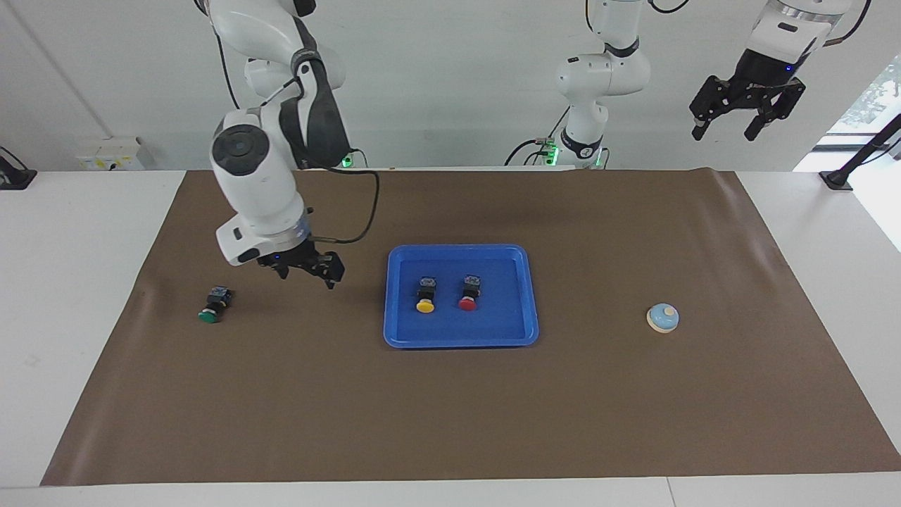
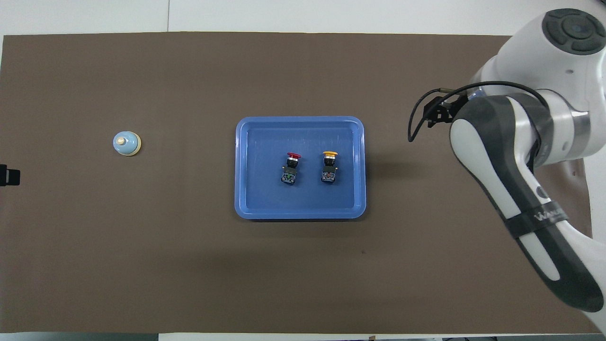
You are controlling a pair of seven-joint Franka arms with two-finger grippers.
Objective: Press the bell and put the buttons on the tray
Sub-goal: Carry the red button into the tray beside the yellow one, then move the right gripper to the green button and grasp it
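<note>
The blue tray (image 1: 493, 325) (image 2: 265, 199) lies mid-mat. In it, side by side, are the yellow button (image 1: 424, 296) (image 2: 329, 166) and the red button (image 1: 468, 293) (image 2: 289, 168). The green button (image 1: 211, 307) lies on the mat toward the right arm's end; in the overhead view that arm hides it. My right gripper (image 1: 308, 279) hangs open and empty above the mat, between the green button and the tray. The bell (image 1: 662, 317) (image 2: 127, 143) sits toward the left arm's end. Raised high above that end, my left gripper (image 1: 732, 127) waits open.
A brown mat (image 1: 450, 408) covers most of the white table (image 1: 77, 282). A black cable (image 1: 366, 211) loops from the right wrist. Bare mat lies between the tray and the bell.
</note>
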